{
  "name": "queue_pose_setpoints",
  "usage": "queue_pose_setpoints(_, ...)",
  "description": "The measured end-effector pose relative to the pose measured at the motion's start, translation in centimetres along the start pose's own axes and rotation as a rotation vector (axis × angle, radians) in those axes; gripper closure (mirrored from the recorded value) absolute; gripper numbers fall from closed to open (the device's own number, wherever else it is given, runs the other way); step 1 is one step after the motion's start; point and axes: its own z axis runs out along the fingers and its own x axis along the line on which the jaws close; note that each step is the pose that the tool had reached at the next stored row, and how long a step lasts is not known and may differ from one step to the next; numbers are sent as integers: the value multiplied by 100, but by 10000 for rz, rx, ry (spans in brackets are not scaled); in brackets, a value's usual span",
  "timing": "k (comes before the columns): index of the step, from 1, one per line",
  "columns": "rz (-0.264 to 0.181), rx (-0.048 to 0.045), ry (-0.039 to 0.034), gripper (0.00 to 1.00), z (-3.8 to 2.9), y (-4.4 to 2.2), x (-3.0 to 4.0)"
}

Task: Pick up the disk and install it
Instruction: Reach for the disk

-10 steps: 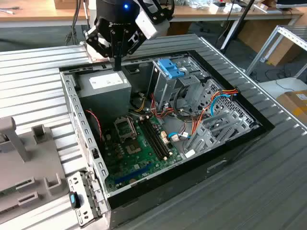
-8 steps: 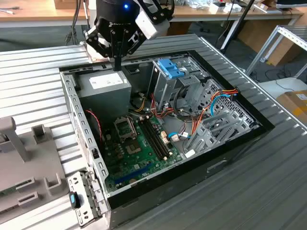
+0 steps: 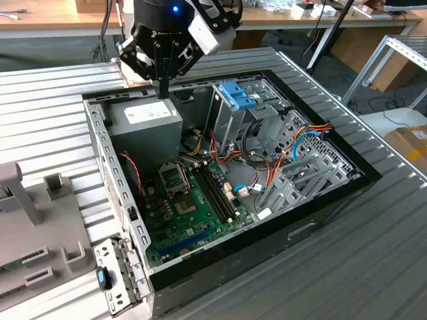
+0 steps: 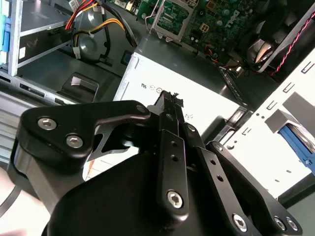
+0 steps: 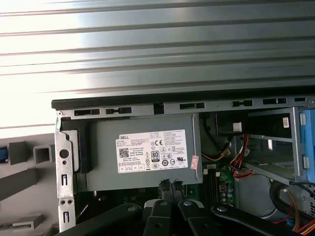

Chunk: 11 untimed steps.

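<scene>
End effector [image 3: 162,93] hovering just over grey power box [image 3: 143,120], fingers pinched together, holding nothing. Disk [image 4: 294,138], I think, sitting in pale holder [image 4: 256,147] beside power box, blue edge peeking out. Good grab needing fingers wide, lining up with disk's long sides.

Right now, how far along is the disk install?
Nothing looks done yet. The end effector is shut and empty, poised above the power supply. A blue-framed piece, likely the disk, lies beyond the case wall. Picking it up and installing it both remain.
</scene>
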Motion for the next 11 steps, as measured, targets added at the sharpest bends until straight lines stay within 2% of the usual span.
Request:
queue_pose_setpoints(4,0,0,-1,89,0,0,3)
queue_pose_setpoints(11,0,0,0,89,-3,-7,98)
